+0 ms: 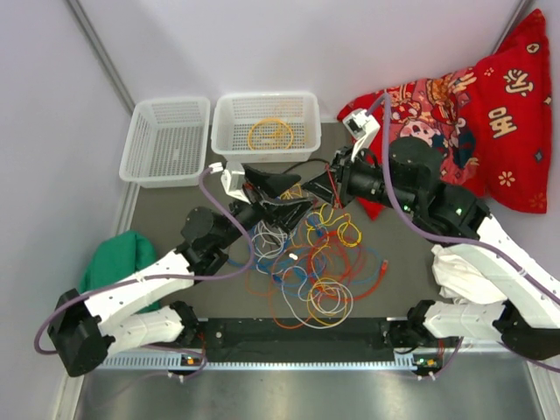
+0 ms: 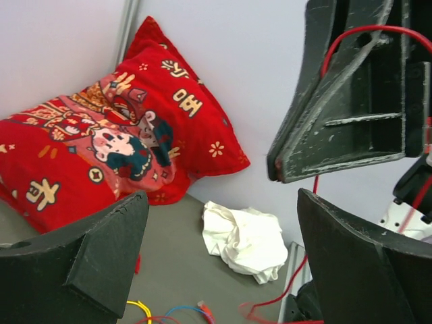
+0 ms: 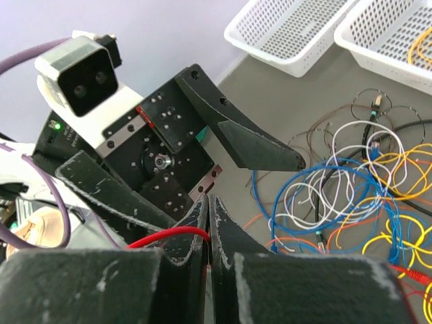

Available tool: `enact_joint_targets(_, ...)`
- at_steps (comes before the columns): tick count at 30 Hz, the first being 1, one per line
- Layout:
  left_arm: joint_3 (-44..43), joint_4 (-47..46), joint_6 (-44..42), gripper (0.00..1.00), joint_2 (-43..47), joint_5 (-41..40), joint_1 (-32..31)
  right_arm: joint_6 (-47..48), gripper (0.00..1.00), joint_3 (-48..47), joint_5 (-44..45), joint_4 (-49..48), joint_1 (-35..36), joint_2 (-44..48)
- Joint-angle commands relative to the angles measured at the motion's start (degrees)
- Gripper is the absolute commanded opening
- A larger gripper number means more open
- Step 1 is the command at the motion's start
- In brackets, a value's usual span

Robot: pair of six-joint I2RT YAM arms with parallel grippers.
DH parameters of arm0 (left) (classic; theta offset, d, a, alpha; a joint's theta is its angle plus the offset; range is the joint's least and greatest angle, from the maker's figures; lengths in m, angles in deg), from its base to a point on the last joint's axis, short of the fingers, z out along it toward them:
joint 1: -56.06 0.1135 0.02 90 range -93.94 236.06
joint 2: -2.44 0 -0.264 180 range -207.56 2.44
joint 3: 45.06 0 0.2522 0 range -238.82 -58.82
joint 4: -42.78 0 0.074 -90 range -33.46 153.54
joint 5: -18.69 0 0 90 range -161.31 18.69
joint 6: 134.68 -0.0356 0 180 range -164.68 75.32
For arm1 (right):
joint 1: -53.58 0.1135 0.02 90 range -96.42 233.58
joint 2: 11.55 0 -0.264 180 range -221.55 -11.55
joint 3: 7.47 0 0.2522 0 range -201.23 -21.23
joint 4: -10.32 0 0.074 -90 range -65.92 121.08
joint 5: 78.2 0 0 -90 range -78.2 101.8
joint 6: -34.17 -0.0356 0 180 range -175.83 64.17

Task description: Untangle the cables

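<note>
The cables [image 1: 306, 262] lie in a loose tangle of yellow, orange, red, blue and white loops on the grey mat between the arms. My right gripper [image 1: 319, 188] is above the tangle's far edge, shut on a red cable [image 3: 169, 235] that runs through its jaws [image 3: 209, 199]. My left gripper [image 1: 291, 197] is open and empty, right beside it, with its fingers [image 2: 108, 250] wide apart. In the left wrist view the right gripper [image 2: 351, 101] hangs at upper right, with the red cable [image 2: 351, 32] looping over it. Part of the tangle shows in the right wrist view [image 3: 344, 196].
An empty white basket [image 1: 166, 140] and a white basket [image 1: 267, 98] holding a coiled yellow cable [image 1: 269, 134] stand at the back. A red cushion [image 1: 472, 114] lies at back right, a white cloth [image 1: 468, 271] at right and a green cloth [image 1: 118, 258] at left.
</note>
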Motion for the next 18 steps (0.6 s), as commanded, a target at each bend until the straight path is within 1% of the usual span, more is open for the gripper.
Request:
enact_joint_targets(1, -1.76, -6.42, 2.37, 0.95, 0.53, 2.55, -0.33, -0.5, 0.0, 0.21, -0.87, -2.89, 0.66, 1.18)
enact_joint_targets(4, -1.59, -6.69, 3.08, 0.94, 1.41, 2.55, -0.33, -0.24, 0.0, 0.56, -0.34, -2.72, 0.66, 1.27)
enact_joint_targets(8, -1.24, -0.28, 2.03, 0.94, 4.65, -0.34, -0.33, 0.9, 0.0, 0.82, 2.29, -2.37, 0.66, 2.41)
enact_joint_targets(9, -0.62, 2.78, 1.68, 0.95, 5.45, -1.14, -0.33, 0.99, 0.0, 0.73, 2.82, -2.28, 0.66, 2.93)
enact_joint_targets(11, 0.17, 4.82, 0.8, 0.95, 7.73, -2.72, -0.33, 1.78, 0.0, 0.47, 3.96, -1.4, 0.66, 3.11)
enact_joint_targets(14, 2.63, 5.36, 1.06, 0.96, 9.76, -3.87, -0.33, 2.31, 0.0, 0.47, 4.23, -1.05, 0.66, 3.03)
enact_joint_targets(18, 2.81, 3.87, 2.9, 0.97, 9.15, -1.85, -0.33, 2.05, 0.0, 1.26, 3.53, -2.01, 0.66, 2.59)
